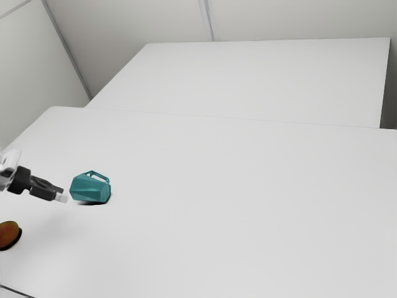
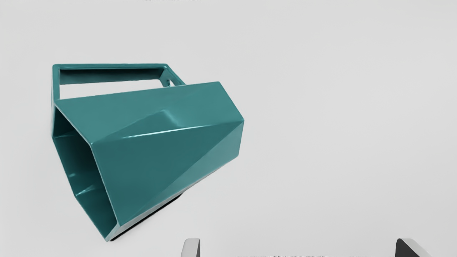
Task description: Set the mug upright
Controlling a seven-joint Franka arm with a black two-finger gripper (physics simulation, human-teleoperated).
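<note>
"What's at the exterior view's left?"

"A round, brownish thing (image 1: 8,234), then my gripper (image 1: 61,198) — fingers wide apart."

"And the mug (image 1: 91,190)?"

"Next along, just beyond my fingertips, on its side on the table (image 1: 248,205) — teal walls inside its open mouth."

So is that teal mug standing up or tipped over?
Tipped over. The mug lies on its side on the table, its open mouth facing sideways rather than up.
</note>
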